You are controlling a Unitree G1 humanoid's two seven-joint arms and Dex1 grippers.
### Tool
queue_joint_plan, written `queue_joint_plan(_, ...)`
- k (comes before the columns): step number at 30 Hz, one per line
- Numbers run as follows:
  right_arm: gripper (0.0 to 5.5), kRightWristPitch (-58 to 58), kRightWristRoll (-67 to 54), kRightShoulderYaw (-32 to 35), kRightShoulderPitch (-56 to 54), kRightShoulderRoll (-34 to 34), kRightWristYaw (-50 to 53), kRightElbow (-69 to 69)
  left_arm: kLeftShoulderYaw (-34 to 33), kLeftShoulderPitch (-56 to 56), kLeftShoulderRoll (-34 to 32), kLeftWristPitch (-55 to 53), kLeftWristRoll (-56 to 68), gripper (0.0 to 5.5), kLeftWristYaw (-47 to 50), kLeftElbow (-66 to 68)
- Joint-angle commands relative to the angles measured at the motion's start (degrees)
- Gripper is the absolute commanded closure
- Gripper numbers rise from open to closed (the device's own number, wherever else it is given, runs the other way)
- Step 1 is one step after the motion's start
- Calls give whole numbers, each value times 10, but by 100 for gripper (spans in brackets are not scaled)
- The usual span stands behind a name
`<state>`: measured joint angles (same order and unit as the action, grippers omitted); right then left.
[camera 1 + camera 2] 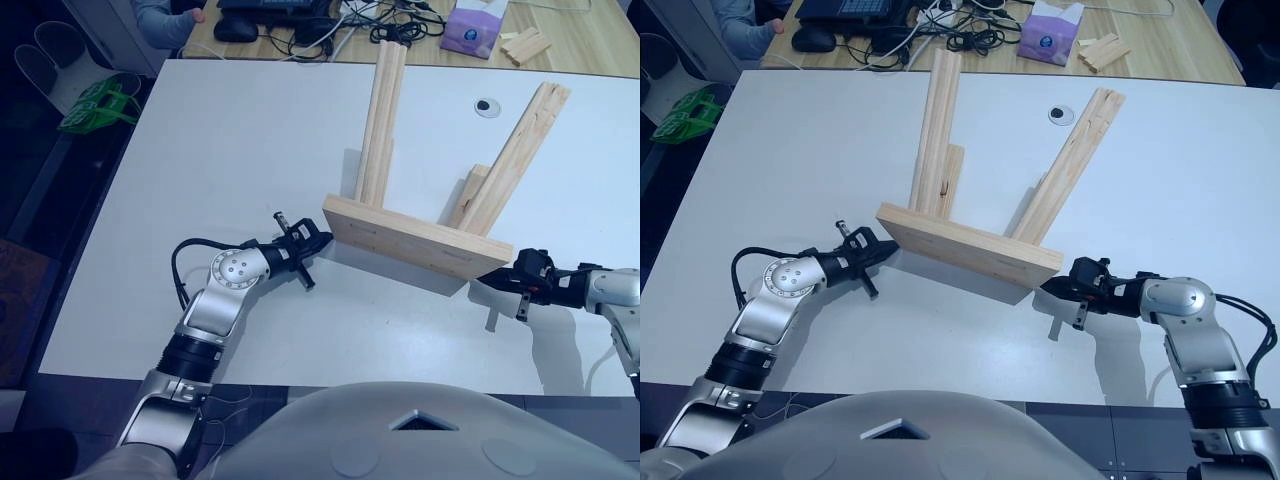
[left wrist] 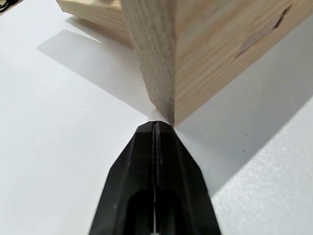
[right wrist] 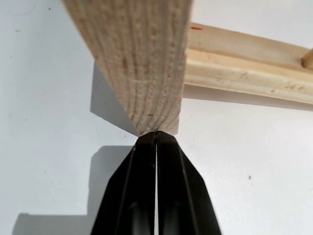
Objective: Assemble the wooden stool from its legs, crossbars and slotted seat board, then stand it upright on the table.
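Note:
The wooden stool lies tipped over on the white table (image 1: pixel 220 160), its seat board (image 1: pixel 415 240) facing me and its legs pointing toward the far side. A leg rises on the left, and another leg (image 1: pixel 520 155) slants away on the right with a short crossbar (image 1: pixel 470 190) beside it. My left gripper (image 1: pixel 322 238) is shut, its tip touching the board's left corner (image 2: pixel 195 49). My right gripper (image 1: pixel 497 277) is shut too, its tip against the board's right end (image 3: pixel 142 58).
A dark cable hole (image 1: pixel 486 106) sits in the table behind the stool. On the wooden desk beyond lie a purple tissue box (image 1: pixel 472 28), loose wood pieces (image 1: pixel 525 45) and cables (image 1: pixel 330 30). A green object (image 1: pixel 95 108) lies off the table's left edge.

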<state>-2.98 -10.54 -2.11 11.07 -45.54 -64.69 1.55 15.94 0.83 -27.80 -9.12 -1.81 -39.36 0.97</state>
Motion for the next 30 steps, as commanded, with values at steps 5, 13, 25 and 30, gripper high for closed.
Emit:
queue_joint_plan(5,550,-3,-10,-1,-4,-2,-3,8,-4,-15,12,-5,45,549,-34,-21)
queue_joint_plan(13,550,-11,-23,5,1,0,-3,19,-9,-24,23,-11,76,549,-46,-47)
queue_joint_plan(25,550,-33,-55,21,4,11,-4,40,-10,-35,26,-29,112,549,-66,-86)
queue_joint_plan(30,550,-66,-90,39,2,21,-5,62,-13,-38,23,-38,128,549,-74,-101)
